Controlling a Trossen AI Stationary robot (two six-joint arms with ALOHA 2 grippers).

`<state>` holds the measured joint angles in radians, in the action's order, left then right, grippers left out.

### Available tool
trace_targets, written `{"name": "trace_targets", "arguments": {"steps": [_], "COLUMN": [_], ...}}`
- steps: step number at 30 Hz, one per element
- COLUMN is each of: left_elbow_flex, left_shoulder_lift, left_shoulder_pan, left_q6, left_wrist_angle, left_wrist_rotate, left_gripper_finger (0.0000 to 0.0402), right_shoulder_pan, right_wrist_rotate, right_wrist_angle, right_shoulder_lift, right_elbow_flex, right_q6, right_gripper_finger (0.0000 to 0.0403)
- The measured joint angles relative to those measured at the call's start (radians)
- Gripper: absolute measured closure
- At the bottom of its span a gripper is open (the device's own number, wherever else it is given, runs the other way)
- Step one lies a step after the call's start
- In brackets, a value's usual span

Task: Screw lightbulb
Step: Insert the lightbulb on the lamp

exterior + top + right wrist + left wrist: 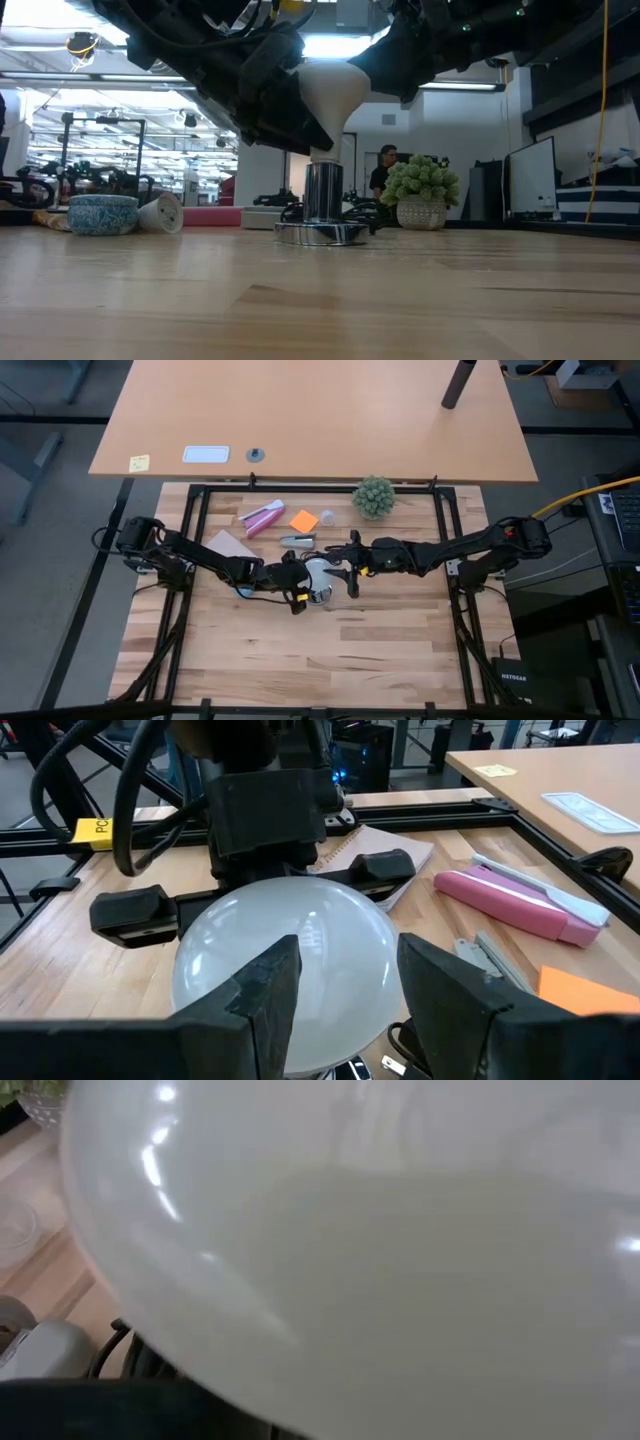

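The lightbulb (330,95) stands upright at the middle of the wooden surface (330,650), dome up, with its narrow neck seated in the top of the shiny metal socket (322,200). The socket is a vertical chrome cylinder on a wider round base that rests flat on the surface.

The left claw (300,573) reaches in from one side of the bulb and grips the neck below the dome: in the right wrist view its two black fingers (130,910) sit spread to either side of the white dome. In the left wrist view the dome fills almost the whole frame.

The right claw (345,990) comes from the opposite side, facing the left claw. Its two fingers stand apart, one on each side of the dome and just beside it; whether they press on the glass cannot be told.

Beyond the left claw, away from the socket, lie a spiral notebook (385,855), a pink oblong case (520,900), an orange sticky note (303,520) and a grey stapler (297,541). A green plant ball (374,497) in a pot stands well apart from both claws, near the far edge of the surface. In the low view, a patterned bowl (102,214) and a tipped white cup (162,214) sit off to the side.
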<state>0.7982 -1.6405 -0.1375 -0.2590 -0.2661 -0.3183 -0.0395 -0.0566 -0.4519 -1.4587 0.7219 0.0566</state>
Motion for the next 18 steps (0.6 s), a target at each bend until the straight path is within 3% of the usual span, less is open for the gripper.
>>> {"name": "trace_targets", "arguments": {"steps": [18], "left_elbow_flex": [0.002], "left_shoulder_lift": [0.0], "left_shoulder_pan": [0.0], "left_q6": [-0.083], "left_wrist_angle": [0.082], "left_wrist_rotate": [0.003], "left_gripper_finger": [0.0247], "right_shoulder_pan": [-0.001], "right_wrist_rotate": [0.014], "right_wrist_angle": [0.001], "right_shoulder_lift": [-0.001], "right_elbow_flex": [0.0], "right_q6": [0.0], "right_gripper_finger": [0.0224]}}
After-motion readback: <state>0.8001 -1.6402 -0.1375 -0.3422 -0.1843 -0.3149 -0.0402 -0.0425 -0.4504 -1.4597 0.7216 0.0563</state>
